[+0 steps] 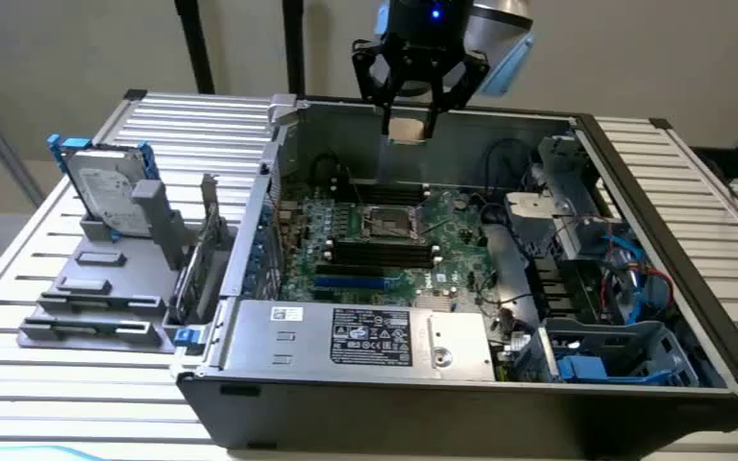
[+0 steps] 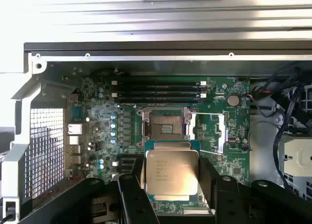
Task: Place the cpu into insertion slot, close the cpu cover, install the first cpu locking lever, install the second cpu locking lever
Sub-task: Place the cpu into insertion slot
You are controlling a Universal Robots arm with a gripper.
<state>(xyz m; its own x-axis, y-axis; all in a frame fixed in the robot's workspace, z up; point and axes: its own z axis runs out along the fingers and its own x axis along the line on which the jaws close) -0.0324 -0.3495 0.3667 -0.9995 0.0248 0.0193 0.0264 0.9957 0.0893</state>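
Nearest the wrist camera, the two black jaws pinch one cpu (image 2: 171, 171) by opposite edges; it is held flat, printed face toward the camera, above the green motherboard (image 2: 97, 116) and apart from it. Just beyond it lies one insertion slot (image 2: 165, 124), its dark square of contacts open to view; one cpu cover (image 2: 208, 132), a thin silvery frame, lies open just beside the slot. Farther on run what look like four long black memory slots (image 2: 156, 91), side by side; past them come the case wall and the slatted counter (image 2: 146, 19).

The exterior view adds the wider setting; there the jaws hang at the height of the far rim of one open computer case (image 1: 472, 413), with the cpu well apart from the slot below. Nearest in the case sits one silver power supply (image 1: 356, 336) with a label; the motherboard lies behind it; a blue drive cage (image 1: 626, 355) and cables sit toward the exterior view's right. On the counter at the exterior view's left, one hard drive (image 1: 97, 182) stands upright in a grey rack (image 1: 87, 298).
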